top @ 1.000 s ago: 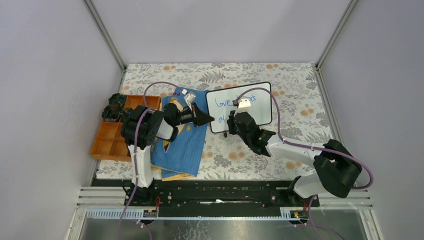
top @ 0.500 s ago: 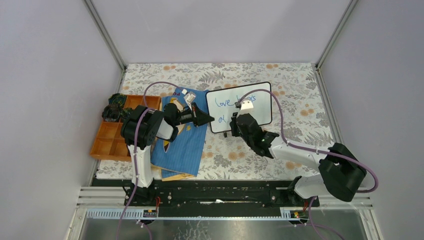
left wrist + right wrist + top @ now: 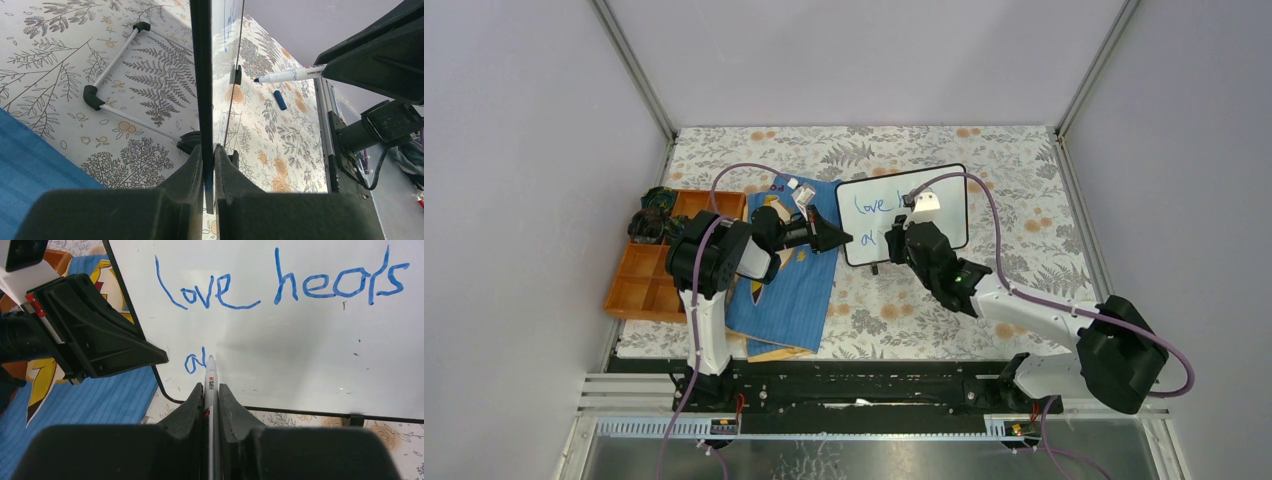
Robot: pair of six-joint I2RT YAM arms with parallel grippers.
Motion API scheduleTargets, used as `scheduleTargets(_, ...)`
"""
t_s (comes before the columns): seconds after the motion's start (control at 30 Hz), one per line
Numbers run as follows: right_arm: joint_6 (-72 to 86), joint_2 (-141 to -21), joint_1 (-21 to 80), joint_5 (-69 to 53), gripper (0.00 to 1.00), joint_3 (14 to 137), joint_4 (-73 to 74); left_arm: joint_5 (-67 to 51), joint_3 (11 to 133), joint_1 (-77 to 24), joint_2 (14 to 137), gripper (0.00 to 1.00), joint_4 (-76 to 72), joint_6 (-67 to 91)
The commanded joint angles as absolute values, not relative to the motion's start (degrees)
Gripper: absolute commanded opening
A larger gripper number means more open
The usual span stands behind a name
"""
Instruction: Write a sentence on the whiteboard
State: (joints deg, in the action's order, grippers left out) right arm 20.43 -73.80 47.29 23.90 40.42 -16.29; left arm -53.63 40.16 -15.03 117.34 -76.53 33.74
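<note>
Top external view, going left to right: an orange wooden tray (image 3: 639,285) sits at the far left, then a blue cloth (image 3: 789,290), then the left tool (image 3: 842,238). It's pinched nearly shut on the left edge of the whiteboard (image 3: 952,225) and holds it propped up on its little feet, around the middle of the tabletop (image 3: 1024,180). That arm hasn't budged in the last second.

On the board, the sentence (image 3: 276,280) reads "love heals" on the top line in blue. Under it there's just "al" (image 3: 192,362) so far, same as a second ago as far as I can make out.

The right tool (image 3: 210,390) is clamped tight around a marker (image 3: 210,372), which points at the board with its tip just to the right of that "l". From the left wrist view the tip looks slightly off the surface, but I can't say for sure. The marker's blue cap (image 3: 280,100) lies on the tabletop beyond it.

What did change: the right arm's elbow and shoulder swung out to the right, and the wrist crept a bit up along the board. My read is that it's lining up for the next letter rather than finishing. The second line looks incomplete, probably heading for "all", so the left grip needs to hold steady while the pen presses in again.
</note>
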Motion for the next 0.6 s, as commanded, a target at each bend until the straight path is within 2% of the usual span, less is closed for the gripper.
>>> scheduleTargets(0.0,19.8,-75.2,46.3,25.5,0.0,43.8,-20.1,-49.9,39.5,-15.2,119.5,0.0,-66.5,28.0)
scheduleTargets(0.57,20.0,-78.2,45.2,24.3,0.0,45.0,-20.8,-49.8,39.6,-15.3,119.6,0.0,-66.2,27.9)
